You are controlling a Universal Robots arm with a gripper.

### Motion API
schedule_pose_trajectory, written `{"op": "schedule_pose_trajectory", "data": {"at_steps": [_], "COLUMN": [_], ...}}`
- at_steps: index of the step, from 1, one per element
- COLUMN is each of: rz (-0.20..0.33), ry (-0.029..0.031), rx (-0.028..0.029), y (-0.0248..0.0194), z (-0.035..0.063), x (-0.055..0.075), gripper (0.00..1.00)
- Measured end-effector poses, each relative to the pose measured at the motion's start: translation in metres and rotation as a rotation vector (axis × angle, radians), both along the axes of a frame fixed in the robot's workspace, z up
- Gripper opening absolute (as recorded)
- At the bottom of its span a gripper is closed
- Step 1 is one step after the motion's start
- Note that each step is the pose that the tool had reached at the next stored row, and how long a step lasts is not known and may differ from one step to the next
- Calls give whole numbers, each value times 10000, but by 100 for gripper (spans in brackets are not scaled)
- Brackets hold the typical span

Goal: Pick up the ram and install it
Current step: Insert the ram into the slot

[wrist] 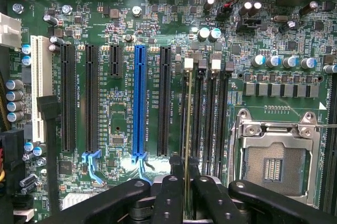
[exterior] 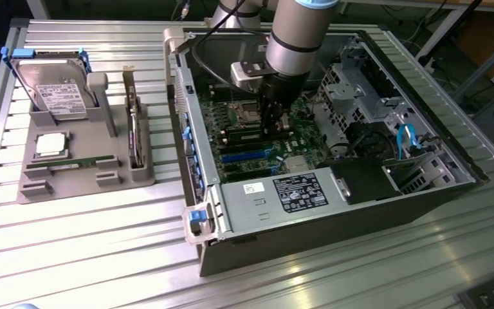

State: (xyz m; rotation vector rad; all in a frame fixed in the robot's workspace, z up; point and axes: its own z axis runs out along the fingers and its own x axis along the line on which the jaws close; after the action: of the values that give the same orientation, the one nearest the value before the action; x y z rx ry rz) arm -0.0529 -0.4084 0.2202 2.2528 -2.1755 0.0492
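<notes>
The ram [wrist: 188, 124] shows edge-on in the wrist view as a thin green-gold line held between my two black fingers [wrist: 171, 195]. My gripper [wrist: 188, 182] is shut on it. The stick hangs lengthwise just above the row of black memory slots [wrist: 210, 118], in line with the slot nearest the long black expansion slot. In the exterior view my gripper [exterior: 277, 132] reaches down inside the open computer case [exterior: 419, 187] over the green motherboard [exterior: 247, 138], and the fingers cover most of the ram there.
A grey tray [exterior: 84, 187] at the exterior view's left holds a hard drive [exterior: 56, 90], a square processor [exterior: 51, 145] and another green stick [exterior: 62, 166]. An open CPU socket [wrist: 274, 163] lies beside the memory slots, and a blue slot [wrist: 139, 103] on the other side. A power supply [exterior: 294, 193] fills the case's near end.
</notes>
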Motion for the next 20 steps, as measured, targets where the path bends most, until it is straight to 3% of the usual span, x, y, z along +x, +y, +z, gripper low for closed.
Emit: {"op": "schedule_pose_trajectory", "data": {"at_steps": [7,13,17,20], "rz": [0,0,0,0], "ry": [-1,0,-1,-1], "rx": [0,0,0,1], "y": [0,0,0,0], "z": [0,0,22,106], "x": [0,0,0,0], "gripper": [15,40,40,40]}}
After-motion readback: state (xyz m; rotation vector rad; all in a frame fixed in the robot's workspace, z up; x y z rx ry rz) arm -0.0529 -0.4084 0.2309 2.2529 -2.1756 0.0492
